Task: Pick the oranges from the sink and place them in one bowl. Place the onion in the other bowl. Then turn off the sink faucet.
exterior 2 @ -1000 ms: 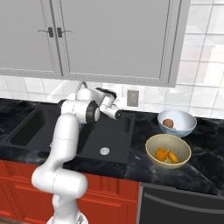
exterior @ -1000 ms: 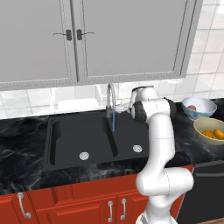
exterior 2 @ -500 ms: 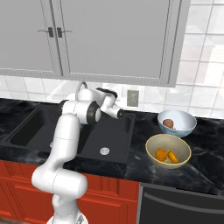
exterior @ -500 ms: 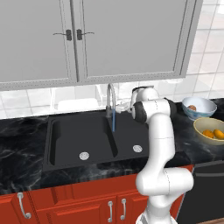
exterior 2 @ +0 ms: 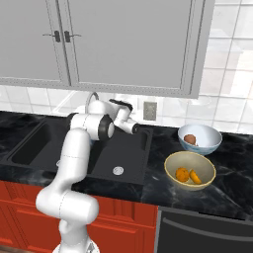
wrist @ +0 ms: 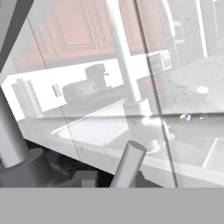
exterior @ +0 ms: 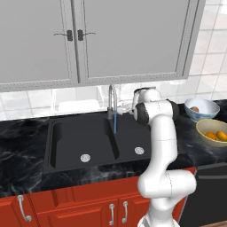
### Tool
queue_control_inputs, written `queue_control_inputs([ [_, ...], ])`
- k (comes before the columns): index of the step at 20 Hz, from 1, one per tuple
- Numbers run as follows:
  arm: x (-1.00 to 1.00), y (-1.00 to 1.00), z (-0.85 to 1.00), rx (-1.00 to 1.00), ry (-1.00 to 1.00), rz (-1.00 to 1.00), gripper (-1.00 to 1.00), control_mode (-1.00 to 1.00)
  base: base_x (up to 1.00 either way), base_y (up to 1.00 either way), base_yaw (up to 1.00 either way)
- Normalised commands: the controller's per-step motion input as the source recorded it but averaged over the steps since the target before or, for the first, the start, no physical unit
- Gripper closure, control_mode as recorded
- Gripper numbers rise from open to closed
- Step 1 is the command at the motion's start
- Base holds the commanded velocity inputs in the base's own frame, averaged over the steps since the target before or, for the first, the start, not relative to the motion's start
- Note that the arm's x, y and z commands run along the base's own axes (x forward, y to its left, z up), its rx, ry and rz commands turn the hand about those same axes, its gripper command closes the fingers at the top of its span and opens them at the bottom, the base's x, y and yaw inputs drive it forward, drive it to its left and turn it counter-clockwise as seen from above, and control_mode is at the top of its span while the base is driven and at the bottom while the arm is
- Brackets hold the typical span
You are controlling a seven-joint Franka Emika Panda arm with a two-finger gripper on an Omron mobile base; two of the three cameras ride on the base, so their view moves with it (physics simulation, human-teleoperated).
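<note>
Now your gripper (exterior 2: 129,123) sits open and empty behind the sink (exterior: 95,139), beside the faucet (exterior: 111,103), which runs water into the basin. Both oranges (exterior 2: 188,176) lie in the yellow bowl (exterior 2: 189,169); the onion (exterior 2: 189,140) rests in the pale blue bowl (exterior 2: 199,139).

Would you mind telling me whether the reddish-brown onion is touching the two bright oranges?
Apart. In the right base view the onion sits in the pale blue-white bowl, while the oranges lie in the separate yellow-tan bowl, with the bowls right next to each other.
</note>
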Motion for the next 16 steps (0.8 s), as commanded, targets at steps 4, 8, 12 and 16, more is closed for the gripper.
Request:
queue_control_inputs([
  [4,0.00,0.28,0.00,0.00,0.00,0.00,1.00,-1.00,0.00,0.00,0.00],
  [8,0.04,0.34,0.00,0.00,0.00,0.00,1.00,-1.00,0.00,0.00,0.00],
  [12,0.08,0.44,0.00,0.00,0.00,0.01,1.00,-1.00,0.00,0.00,0.00],
  [16,0.13,0.43,0.00,0.00,0.00,0.02,1.00,-1.00,0.00,0.00,0.00],
])
